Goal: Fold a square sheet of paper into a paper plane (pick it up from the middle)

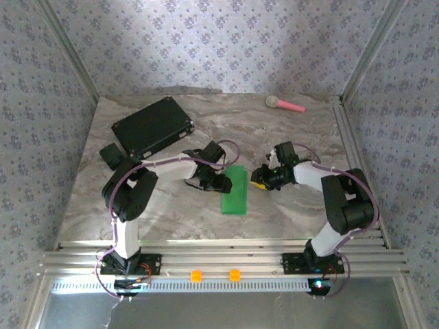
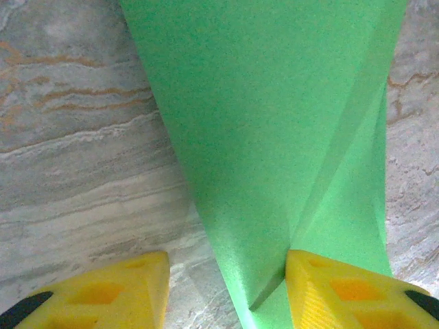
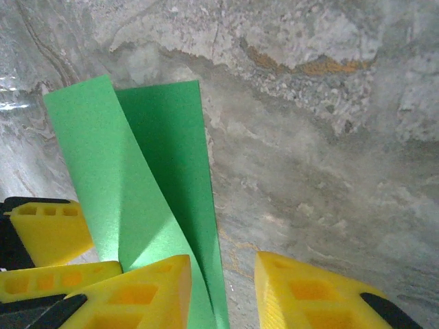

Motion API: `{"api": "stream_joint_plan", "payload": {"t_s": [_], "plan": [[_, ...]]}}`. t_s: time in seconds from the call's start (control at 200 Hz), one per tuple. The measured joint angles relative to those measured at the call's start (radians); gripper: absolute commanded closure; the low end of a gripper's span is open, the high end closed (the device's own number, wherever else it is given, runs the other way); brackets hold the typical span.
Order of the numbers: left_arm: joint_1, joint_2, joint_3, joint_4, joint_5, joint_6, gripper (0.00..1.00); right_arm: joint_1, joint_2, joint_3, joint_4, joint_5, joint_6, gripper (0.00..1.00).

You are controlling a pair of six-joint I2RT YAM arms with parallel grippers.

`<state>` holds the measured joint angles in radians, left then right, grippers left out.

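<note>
While the folded bright-green paper sheet (image 1: 235,192) lies lengthwise between them, the left tool (image 1: 217,181) straddles its left edge and the right tool (image 1: 260,179) hangs alongside, both with jaws apart.

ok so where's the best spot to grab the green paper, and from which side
Probably the raised top layer of the green paper, along its free long edge. That layer stands off the table on the left claw side while the lower layer lies flat, so come in low from there.
</note>
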<state>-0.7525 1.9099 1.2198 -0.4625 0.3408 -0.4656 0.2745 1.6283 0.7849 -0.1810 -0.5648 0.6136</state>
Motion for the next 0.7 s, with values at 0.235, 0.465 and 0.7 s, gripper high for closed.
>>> {"api": "stream_joint_plan", "payload": {"t_s": [0.235,0.465,0.7], "plan": [[0.003,0.036,0.056,-0.065,0.011,0.054,0.49,0.001,0.000,-0.010,0.017,0.000,0.023,0.68],[0.005,0.051,0.080,-0.092,0.015,0.068,0.48,0.005,0.000,-0.010,0.023,0.001,0.027,0.68],[0.004,0.089,0.141,-0.161,0.018,0.080,0.45,0.025,0.000,-0.010,0.034,0.004,0.029,0.73]]}}
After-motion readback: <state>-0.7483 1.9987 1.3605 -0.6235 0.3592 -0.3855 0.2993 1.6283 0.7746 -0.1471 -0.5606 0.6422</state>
